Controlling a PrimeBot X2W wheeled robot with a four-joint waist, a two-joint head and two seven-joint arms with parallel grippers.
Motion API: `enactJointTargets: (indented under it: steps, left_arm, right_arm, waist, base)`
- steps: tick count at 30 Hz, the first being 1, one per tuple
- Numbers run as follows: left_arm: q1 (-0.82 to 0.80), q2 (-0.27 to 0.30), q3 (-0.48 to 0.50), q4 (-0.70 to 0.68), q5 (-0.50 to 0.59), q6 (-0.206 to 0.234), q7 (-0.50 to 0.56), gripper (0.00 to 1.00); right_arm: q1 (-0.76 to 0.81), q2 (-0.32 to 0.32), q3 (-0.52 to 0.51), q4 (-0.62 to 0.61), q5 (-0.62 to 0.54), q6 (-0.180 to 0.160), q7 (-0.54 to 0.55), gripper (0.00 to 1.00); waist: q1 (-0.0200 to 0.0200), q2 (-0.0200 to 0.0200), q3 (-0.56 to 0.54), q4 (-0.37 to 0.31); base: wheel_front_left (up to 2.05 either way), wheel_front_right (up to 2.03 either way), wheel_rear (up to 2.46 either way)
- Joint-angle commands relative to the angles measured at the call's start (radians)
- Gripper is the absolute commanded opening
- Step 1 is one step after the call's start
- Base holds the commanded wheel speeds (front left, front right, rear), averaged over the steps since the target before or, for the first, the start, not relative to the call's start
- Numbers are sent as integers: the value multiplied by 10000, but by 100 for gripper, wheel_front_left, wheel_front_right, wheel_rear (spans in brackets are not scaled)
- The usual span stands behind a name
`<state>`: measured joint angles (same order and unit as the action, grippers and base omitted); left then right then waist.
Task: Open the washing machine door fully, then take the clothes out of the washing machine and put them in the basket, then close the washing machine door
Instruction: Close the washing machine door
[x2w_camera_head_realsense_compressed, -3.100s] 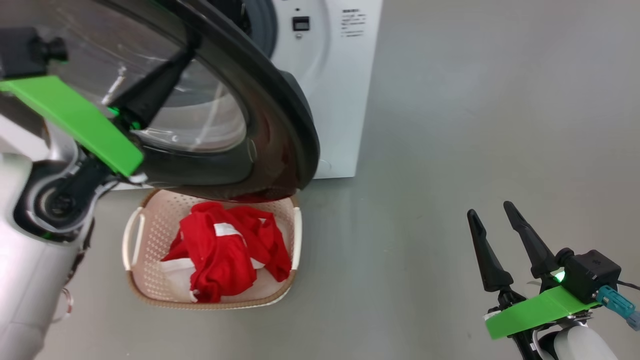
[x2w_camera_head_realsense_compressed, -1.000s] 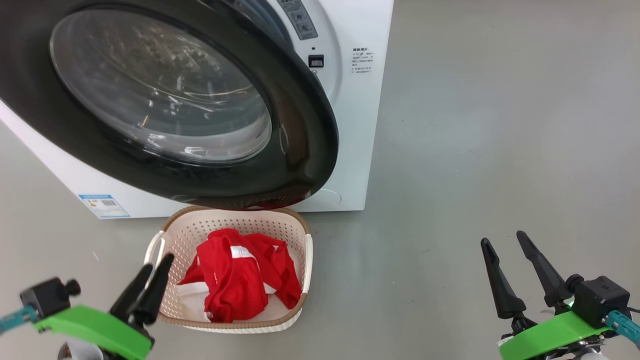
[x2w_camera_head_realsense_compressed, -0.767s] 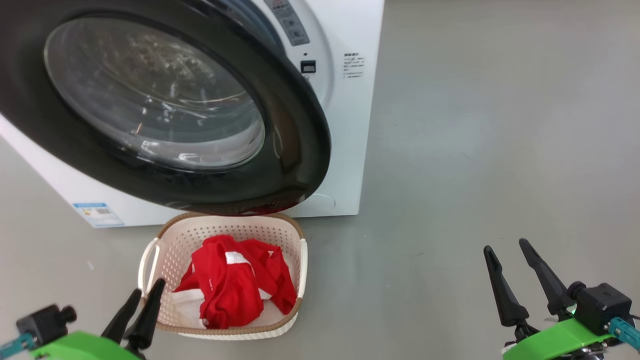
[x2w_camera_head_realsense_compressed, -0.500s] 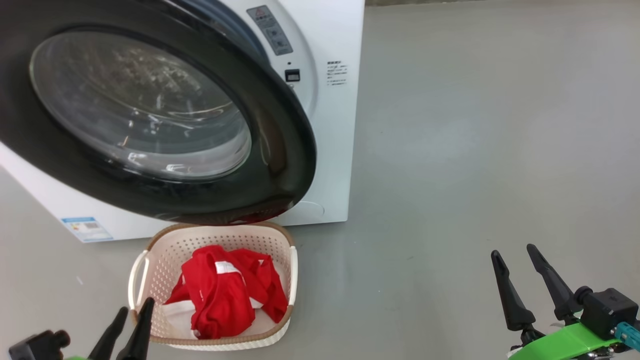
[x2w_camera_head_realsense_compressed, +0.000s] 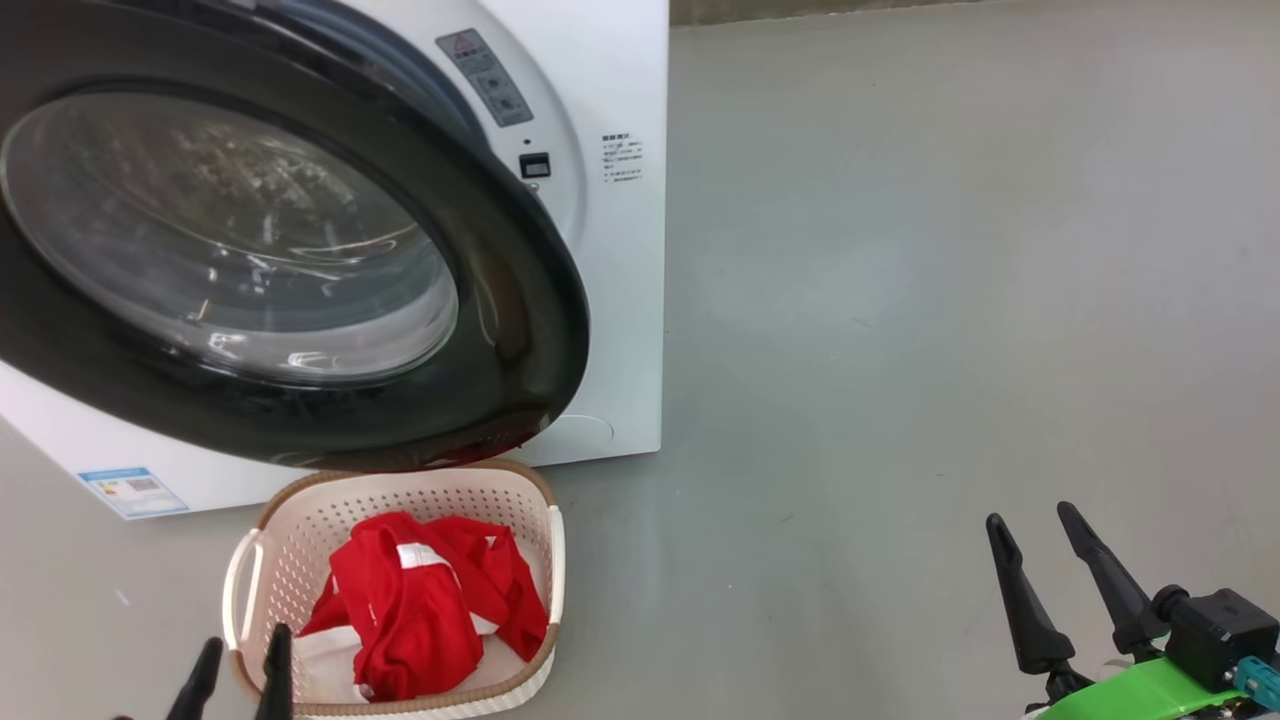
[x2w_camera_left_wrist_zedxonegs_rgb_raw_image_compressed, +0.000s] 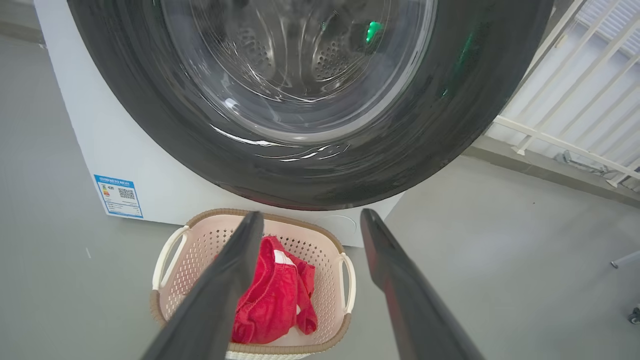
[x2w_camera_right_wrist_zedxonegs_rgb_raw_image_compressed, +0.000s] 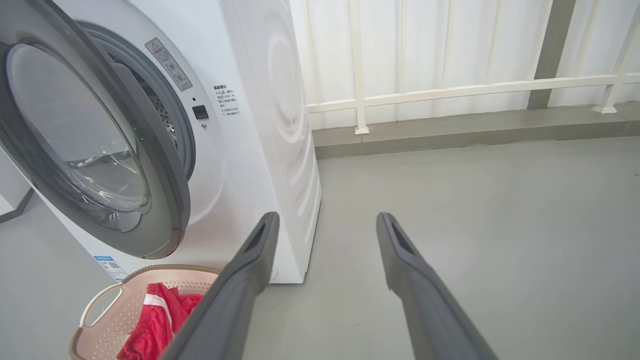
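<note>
The washing machine (x2w_camera_head_realsense_compressed: 610, 300) is white, and its door (x2w_camera_head_realsense_compressed: 500, 300), black-rimmed with a glass bowl, stands ajar in front of the drum. The right wrist view shows the door (x2w_camera_right_wrist_zedxonegs_rgb_raw_image_compressed: 165, 165) held off the machine's front (x2w_camera_right_wrist_zedxonegs_rgb_raw_image_compressed: 235, 150), with a gap at the grey seal. Below the door sits the basket (x2w_camera_head_realsense_compressed: 545, 540) with the red clothes (x2w_camera_head_realsense_compressed: 420, 610) inside. My left gripper (x2w_camera_head_realsense_compressed: 245, 640) is open and empty, just this side of the basket's near left corner. My right gripper (x2w_camera_head_realsense_compressed: 1030, 515) is open and empty over the floor, far right of the basket.
Grey floor (x2w_camera_head_realsense_compressed: 900, 350) stretches to the right of the machine. A white railing (x2w_camera_right_wrist_zedxonegs_rgb_raw_image_compressed: 450, 90) on a grey kerb runs behind it. A blue sticker (x2w_camera_head_realsense_compressed: 130, 490) marks the machine's lower left front.
My left arm, first in front of the door, has come away and sunk to the head view's bottom edge. The door has swung nearer the machine. The head camera has shifted, sliding the scene left.
</note>
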<state>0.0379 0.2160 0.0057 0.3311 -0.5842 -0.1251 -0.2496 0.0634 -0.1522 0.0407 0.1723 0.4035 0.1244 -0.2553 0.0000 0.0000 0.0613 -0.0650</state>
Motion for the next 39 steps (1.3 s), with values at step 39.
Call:
enactJointTargets:
  steps: [39]
  left_arm:
    - [678,-1497,1871,-2602,3131,-56,-122,100]
  right_arm:
    - [-62,-15,-183,-354,-90,63,-65,100]
  waist:
    - [0,0,90,39]
  base:
    - [0,0,0]
